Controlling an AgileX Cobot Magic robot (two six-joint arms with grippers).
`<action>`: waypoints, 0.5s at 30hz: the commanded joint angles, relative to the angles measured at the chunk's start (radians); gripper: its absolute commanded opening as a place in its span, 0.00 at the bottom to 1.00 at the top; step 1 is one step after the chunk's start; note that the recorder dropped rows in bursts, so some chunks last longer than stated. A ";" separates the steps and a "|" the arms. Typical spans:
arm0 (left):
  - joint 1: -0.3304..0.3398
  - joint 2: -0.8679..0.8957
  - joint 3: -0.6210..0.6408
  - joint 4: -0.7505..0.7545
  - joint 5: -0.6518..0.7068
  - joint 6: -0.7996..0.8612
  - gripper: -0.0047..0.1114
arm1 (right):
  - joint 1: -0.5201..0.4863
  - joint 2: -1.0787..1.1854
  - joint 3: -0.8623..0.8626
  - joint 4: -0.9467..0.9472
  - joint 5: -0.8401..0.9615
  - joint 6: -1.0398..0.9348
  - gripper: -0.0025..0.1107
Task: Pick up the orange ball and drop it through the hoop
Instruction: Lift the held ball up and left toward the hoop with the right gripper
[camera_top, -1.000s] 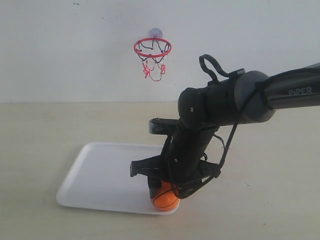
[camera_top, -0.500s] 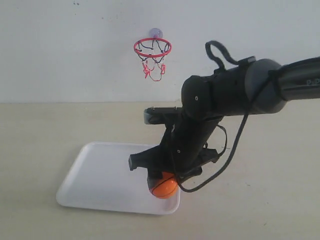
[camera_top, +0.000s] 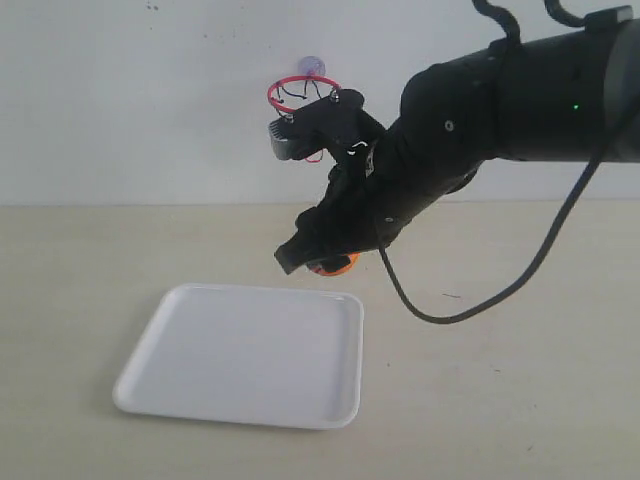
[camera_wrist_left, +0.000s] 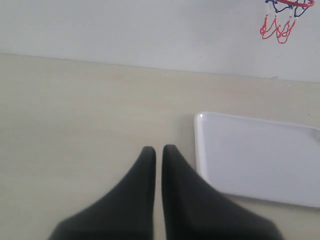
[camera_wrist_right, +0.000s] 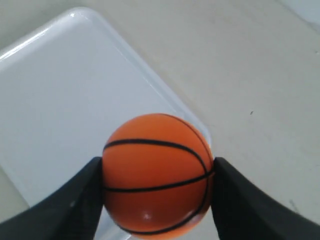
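The orange ball (camera_wrist_right: 157, 172) with black seams is clamped between the two black fingers of my right gripper (camera_wrist_right: 157, 172), high above the tray. In the exterior view only a sliver of the ball (camera_top: 343, 265) shows under the right gripper (camera_top: 325, 262), which hangs below and slightly right of the hoop (camera_top: 303, 93). The hoop's red ring and net are partly hidden by the arm's wrist; its net (camera_wrist_left: 278, 25) also shows in the left wrist view. My left gripper (camera_wrist_left: 158, 150) is shut with nothing in it, high over the table beside the tray.
A white tray (camera_top: 240, 345) lies on the beige table, seen also as the tray (camera_wrist_left: 255, 157) and the tray (camera_wrist_right: 60, 100) in the wrist views. A white wall stands behind, holding the hoop by its suction cup (camera_top: 311, 66). The right arm's cable (camera_top: 520, 280) loops down.
My right gripper has lifted the orange ball off the tray's near right corner and carried it up and back toward the hoop. The tray is now bare.
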 joint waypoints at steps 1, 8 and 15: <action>-0.004 -0.003 0.003 0.008 0.000 -0.006 0.08 | -0.007 -0.012 -0.005 -0.116 -0.026 -0.016 0.02; -0.004 -0.003 0.003 0.008 0.000 -0.006 0.08 | -0.169 -0.012 -0.005 -0.062 -0.105 0.039 0.02; -0.004 -0.003 0.003 0.008 0.000 -0.006 0.08 | -0.341 -0.012 -0.005 0.380 -0.275 -0.286 0.02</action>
